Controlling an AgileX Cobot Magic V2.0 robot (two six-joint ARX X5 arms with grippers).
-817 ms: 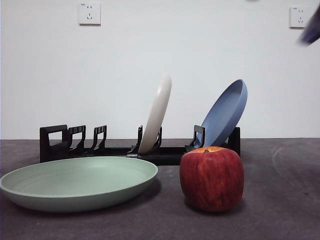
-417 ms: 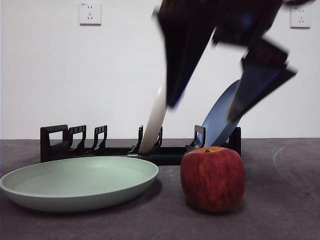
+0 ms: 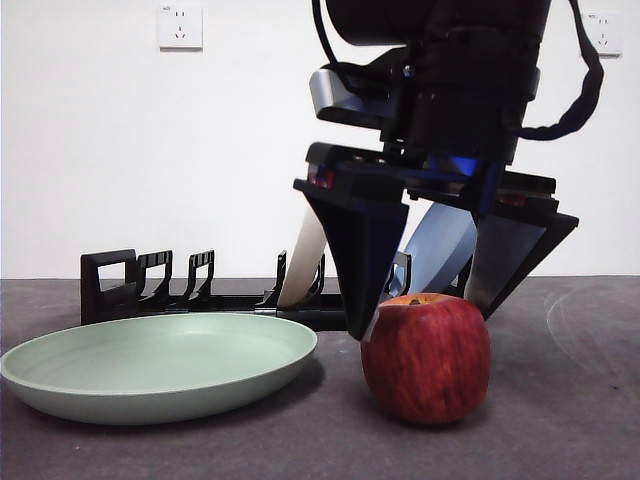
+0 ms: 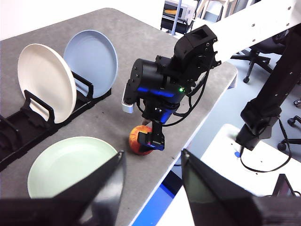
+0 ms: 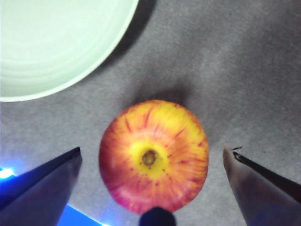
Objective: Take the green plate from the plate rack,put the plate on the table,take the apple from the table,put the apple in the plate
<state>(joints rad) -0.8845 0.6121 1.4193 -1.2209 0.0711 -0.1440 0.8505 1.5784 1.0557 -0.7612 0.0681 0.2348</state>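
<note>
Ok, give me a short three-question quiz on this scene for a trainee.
1. True or false: the green plate sits in the rack.
2. Which gripper is over the apple? A) left B) right
3. Fill in: the right gripper's jaws are ____ either side of the apple.

Key: 1 false, it lies on the table; 2 B; 3 open.

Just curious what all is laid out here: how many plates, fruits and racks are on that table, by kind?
Plates: 3, green plate flat on the table, white plate and blue plate upright in the rack
Apples: 1, apple, with the right claw open around its top
Racks: 1, rack
Total: 5
</note>
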